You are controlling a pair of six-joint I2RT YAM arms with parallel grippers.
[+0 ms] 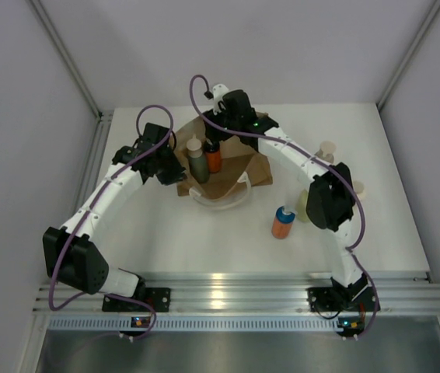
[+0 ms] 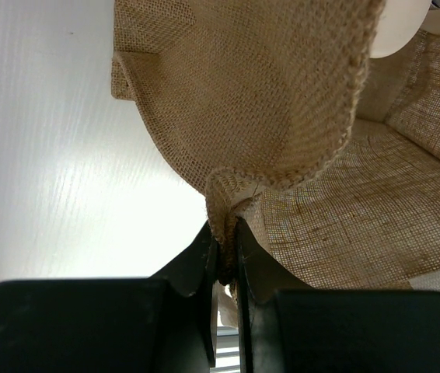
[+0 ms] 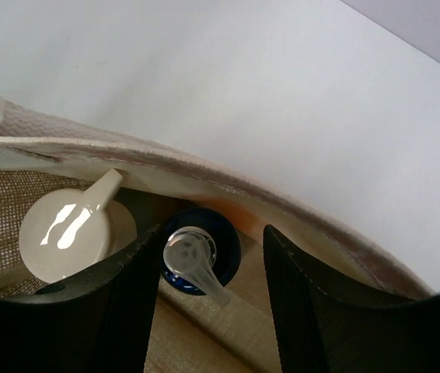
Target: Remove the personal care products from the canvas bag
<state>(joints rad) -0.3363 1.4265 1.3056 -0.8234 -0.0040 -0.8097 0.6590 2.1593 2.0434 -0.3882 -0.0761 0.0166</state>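
Personal care products (image 1: pixel 283 223) partly out: several stand on the near table (image 1: pixel 204 241), canvas bag (image 1: pixel 255 167) mid-table with left gripper (image 2: pixel 224 233) pinching its rim, right gripper (image 3: pixel 212 233) spread astride a blue-capped bottle (image 3: pixel 228 249) inside, farther back — next call: close on it, lift straight up.

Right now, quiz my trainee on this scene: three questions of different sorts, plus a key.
1. True or false: the left gripper is shut on the canvas bag's edge.
2. The right gripper, open, straddles which cap? A blue, B red, C green.
3. Top view: how many bottles stand in the bag?
Key: 1 true; 2 A, the blue cap; 3 two, the grey-green bottle and the orange bottle.
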